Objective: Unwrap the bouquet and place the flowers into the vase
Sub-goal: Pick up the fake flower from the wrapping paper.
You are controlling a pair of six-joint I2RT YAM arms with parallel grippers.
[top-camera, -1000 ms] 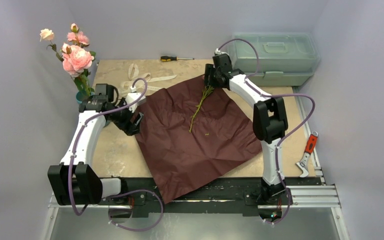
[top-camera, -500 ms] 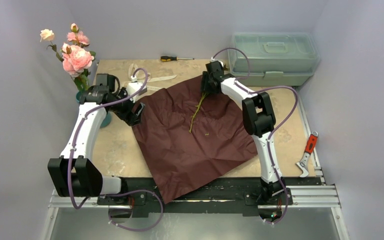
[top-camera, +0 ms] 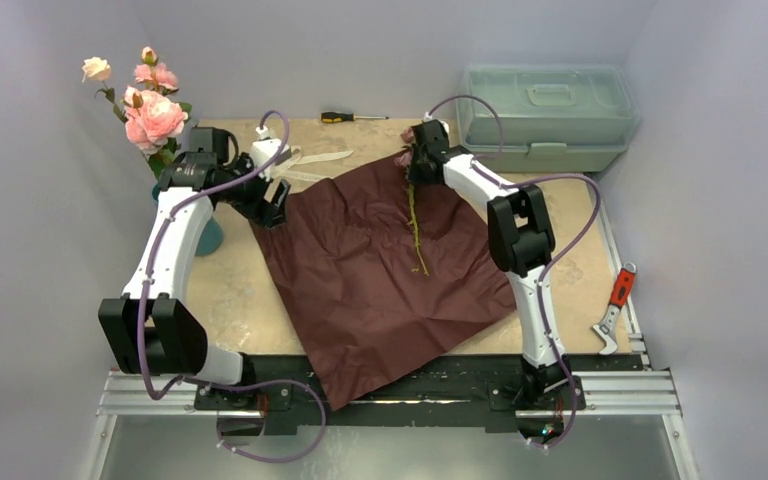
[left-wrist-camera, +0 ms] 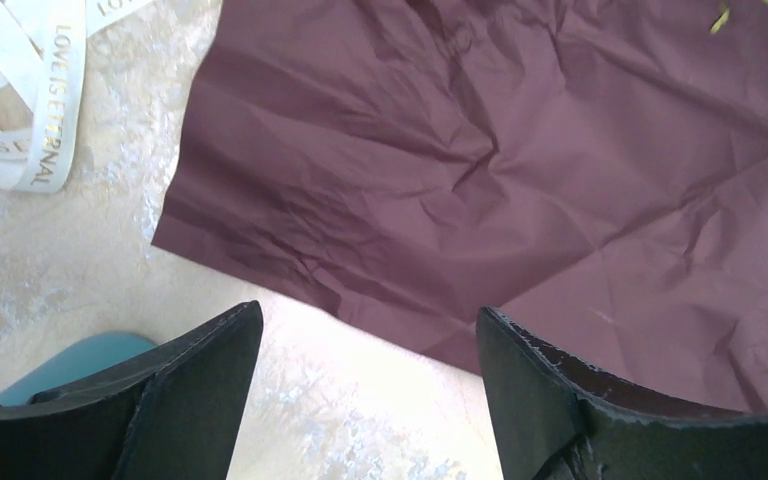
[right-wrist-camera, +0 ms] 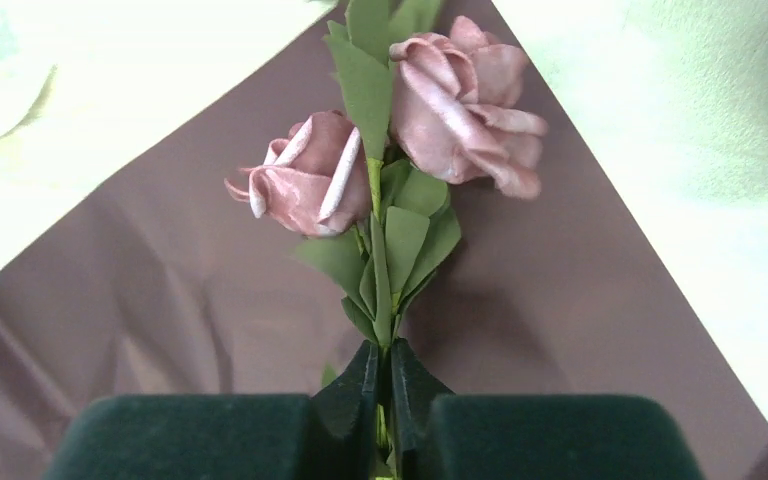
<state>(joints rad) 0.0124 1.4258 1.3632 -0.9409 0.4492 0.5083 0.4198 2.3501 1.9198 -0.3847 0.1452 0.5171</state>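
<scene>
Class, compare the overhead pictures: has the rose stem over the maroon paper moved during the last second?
Yes. Gripped by the right gripper, the rose stem has swung its free end rightward, toward the toolbox side of the table.

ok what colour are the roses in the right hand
The roses are dusky pink with paler petal edges; the right wrist view shows them best.
</scene>
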